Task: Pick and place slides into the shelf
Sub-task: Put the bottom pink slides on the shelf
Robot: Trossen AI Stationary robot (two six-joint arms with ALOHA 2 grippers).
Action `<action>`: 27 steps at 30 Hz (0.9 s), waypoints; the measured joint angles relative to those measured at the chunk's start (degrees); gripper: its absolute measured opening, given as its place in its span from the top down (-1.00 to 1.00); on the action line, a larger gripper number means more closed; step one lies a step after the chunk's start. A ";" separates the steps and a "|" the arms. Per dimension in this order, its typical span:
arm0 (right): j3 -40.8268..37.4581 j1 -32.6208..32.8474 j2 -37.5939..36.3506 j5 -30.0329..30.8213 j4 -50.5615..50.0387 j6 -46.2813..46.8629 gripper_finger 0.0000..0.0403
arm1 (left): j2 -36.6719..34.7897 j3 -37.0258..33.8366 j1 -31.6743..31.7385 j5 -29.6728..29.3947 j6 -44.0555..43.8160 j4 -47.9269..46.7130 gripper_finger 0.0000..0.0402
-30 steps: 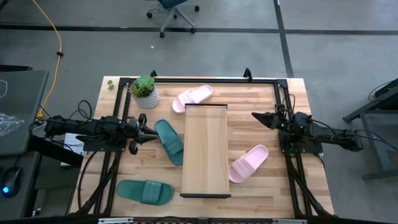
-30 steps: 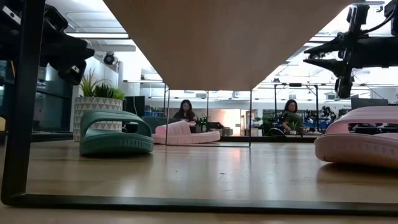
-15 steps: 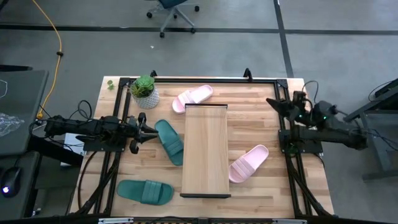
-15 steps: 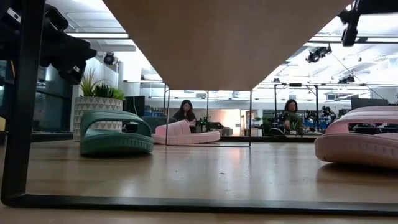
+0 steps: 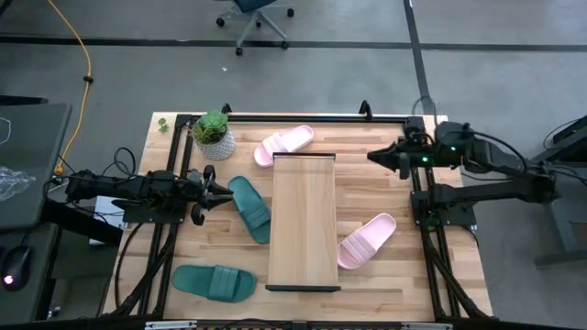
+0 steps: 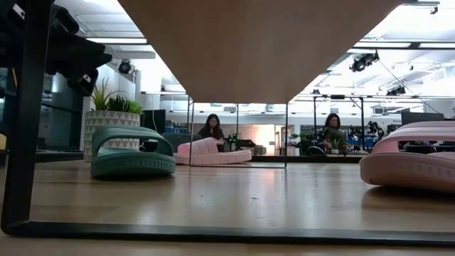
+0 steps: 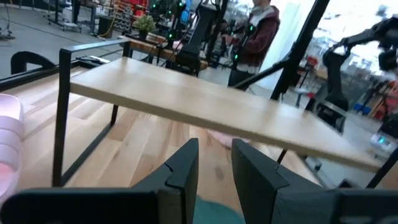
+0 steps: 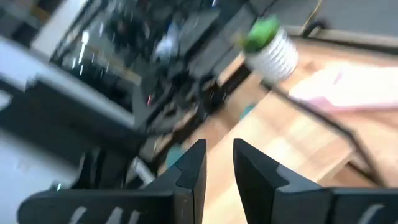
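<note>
The shelf [image 5: 303,220] stands lengthwise in the table's middle, a light board on a thin black frame. One pale pink slide [image 5: 284,144] lies at its far end, the other [image 5: 367,241] on its right. A teal slide [image 5: 249,208] lies on its left, a second one [image 5: 214,282] near the front left. My left gripper [image 5: 223,192] hovers low at the first teal slide's left edge [image 7: 217,211], slightly open and with no touch showing. My right gripper [image 5: 371,158] is raised over the table's far right, slightly open, pointing left.
A potted plant [image 5: 213,135] in a white pot stands at the far left corner, behind my left arm [image 6: 71,57]. Bare tabletop lies between the shelf and the right edge, apart from the pink slide [image 6: 412,163]. People sit in the room beyond.
My right arm has risen out of the low view's upper right. It swung first toward the far right corner, then back leftward toward the shelf's far end, with its gripper now pointing left. The slides and the shelf have stayed in place.
</note>
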 joint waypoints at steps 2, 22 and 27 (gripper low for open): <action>2.39 0.00 2.32 -3.57 -3.31 -0.22 0.65 | 0.00 0.02 0.00 0.00 -0.91 1.08 0.57; 8.38 -21.71 11.92 -31.46 -24.02 -13.28 0.65 | 0.00 0.00 0.00 0.00 -1.13 1.68 0.57; 5.38 -25.25 13.86 -35.84 -33.58 -20.74 0.65 | 0.00 0.00 0.00 0.00 -1.15 1.66 0.57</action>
